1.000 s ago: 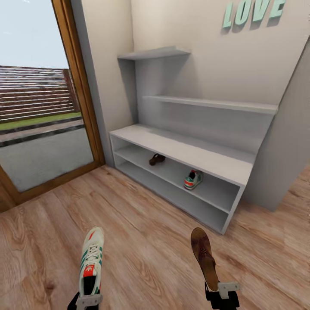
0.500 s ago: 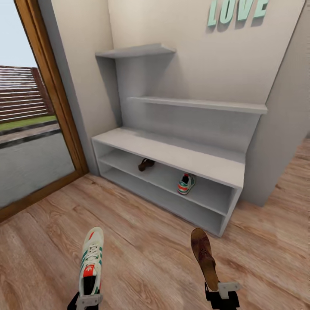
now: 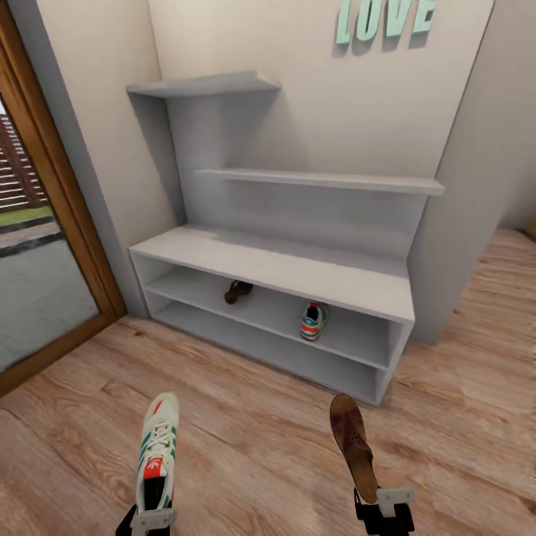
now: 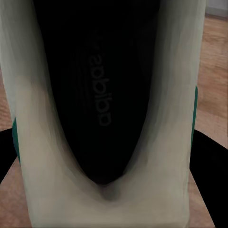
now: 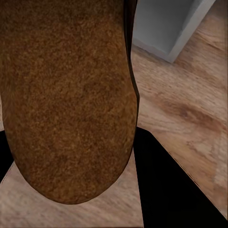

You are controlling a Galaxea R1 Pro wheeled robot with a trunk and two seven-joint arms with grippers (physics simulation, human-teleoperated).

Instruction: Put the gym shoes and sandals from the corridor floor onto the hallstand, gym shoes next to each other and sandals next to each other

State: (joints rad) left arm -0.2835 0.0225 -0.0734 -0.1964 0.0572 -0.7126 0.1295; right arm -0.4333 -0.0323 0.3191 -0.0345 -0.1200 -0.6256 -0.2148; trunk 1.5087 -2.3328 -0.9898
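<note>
My left gripper (image 3: 152, 518) is shut on the heel of a white gym shoe (image 3: 158, 454) with green stripes, held over the corridor floor (image 3: 246, 439); its dark inside (image 4: 102, 95) faces the left wrist camera. My right gripper (image 3: 387, 505) is shut on the heel of a brown sandal (image 3: 353, 444), whose tan footbed (image 5: 66, 95) is close in the right wrist view. The light-grey hallstand (image 3: 298, 268) stands ahead against the wall. On its upper open shelf lie the other sandal (image 3: 237, 290) at the left and the other gym shoe (image 3: 313, 320) to its right, well apart.
A wood-framed glass door (image 3: 45, 246) is at the left, beside the hallstand. Teal LOVE letters (image 3: 383, 18) hang on the wall above. A wall corner (image 3: 476, 186) juts out right of the rack, with open floor (image 3: 484, 350) past it.
The whole view has swung to the right, so the door slides off to the left and the hallstand comes more central. Both held shoes keep their place in the picture.
</note>
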